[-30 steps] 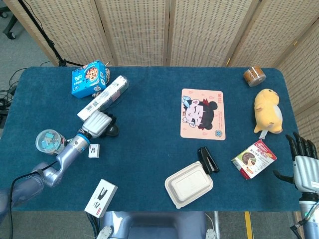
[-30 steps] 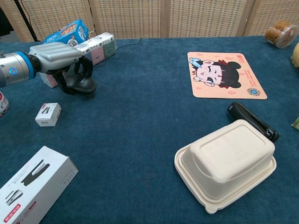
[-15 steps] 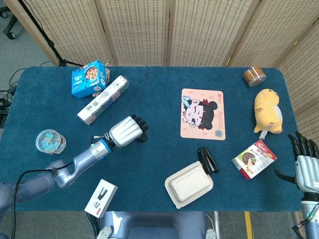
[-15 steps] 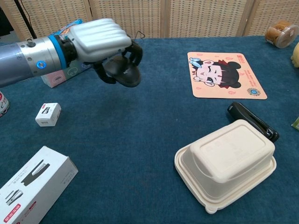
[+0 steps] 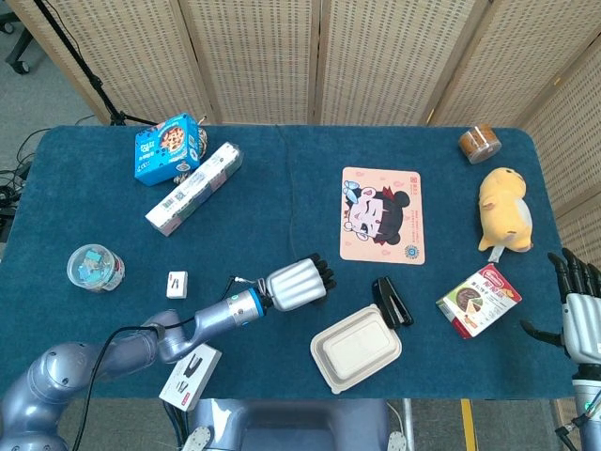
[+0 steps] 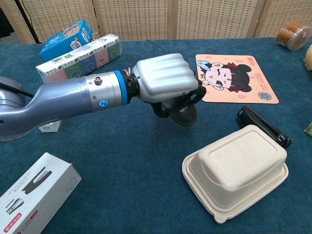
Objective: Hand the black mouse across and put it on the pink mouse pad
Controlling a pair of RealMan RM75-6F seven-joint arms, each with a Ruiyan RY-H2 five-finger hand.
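Note:
My left hand [image 6: 163, 78] [image 5: 298, 284] grips the black mouse [image 6: 181, 109] from above and holds it off the table, near the table's middle, left of the white clamshell box. The mouse shows only below the fingers in the chest view; the head view hides it under the hand. The pink mouse pad [image 5: 381, 214] [image 6: 234, 78] with a cartoon face lies flat to the right and farther back, nothing on it. My right hand [image 5: 579, 315] hangs at the table's right edge, fingers apart and holding nothing.
A white clamshell box [image 5: 356, 347] and a black stapler [image 5: 392, 301] lie to the right of the hand, nearer than the pad. A snack packet [image 5: 479, 299], yellow plush [image 5: 504, 207] and brown jar [image 5: 480, 143] sit right. Boxes [image 5: 192, 187], a jar [image 5: 93, 267] and a stapler box [image 5: 190, 373] sit left.
My left hand has lifted the mouse from the left side of the table and carried it rightward and nearer, toward the middle. The right hand has barely moved.

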